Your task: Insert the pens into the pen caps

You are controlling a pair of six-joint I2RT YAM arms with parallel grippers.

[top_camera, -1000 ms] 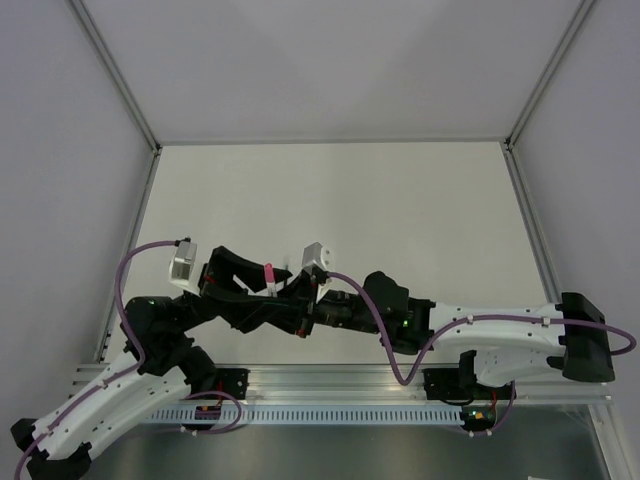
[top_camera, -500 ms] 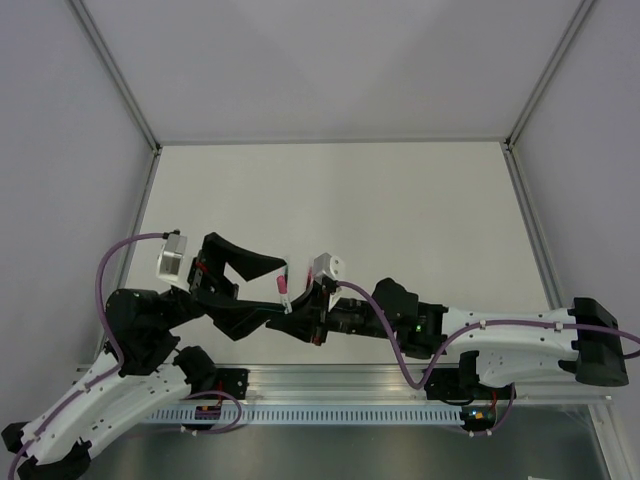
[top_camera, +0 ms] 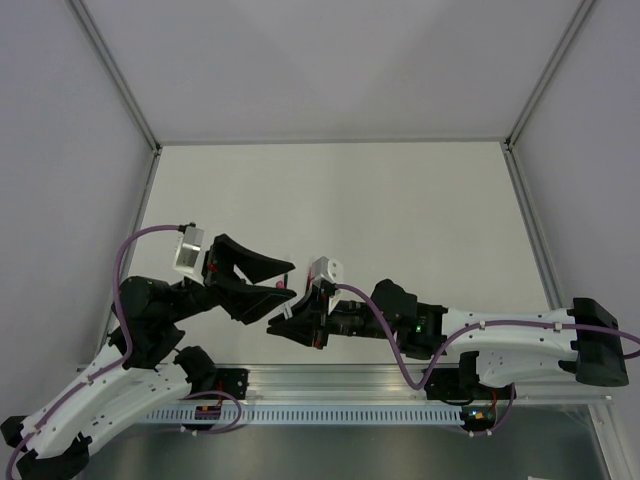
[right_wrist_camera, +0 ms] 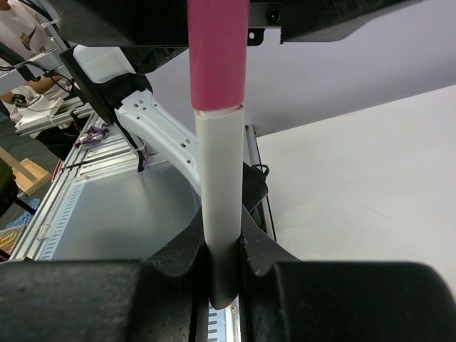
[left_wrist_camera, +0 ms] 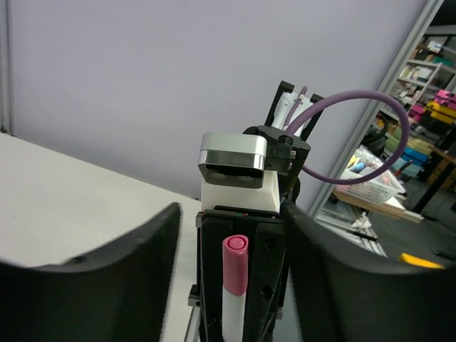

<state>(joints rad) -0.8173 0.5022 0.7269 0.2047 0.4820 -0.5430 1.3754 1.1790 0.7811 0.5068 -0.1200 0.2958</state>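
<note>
Robotics lab, white-walled booth with aluminium frame, stocked shelves and basket beyond

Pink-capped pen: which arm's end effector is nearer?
Right. The right end effector grips the pen; the left end effector stands open by its cap, not touching.

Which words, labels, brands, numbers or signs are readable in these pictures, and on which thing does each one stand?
No text can be read in any view.
The pen: white barrel with a pink end, no print visible.
The camera on the other wrist: no label visible.
The shelves in the background: any labels are too blurred to read.
</note>
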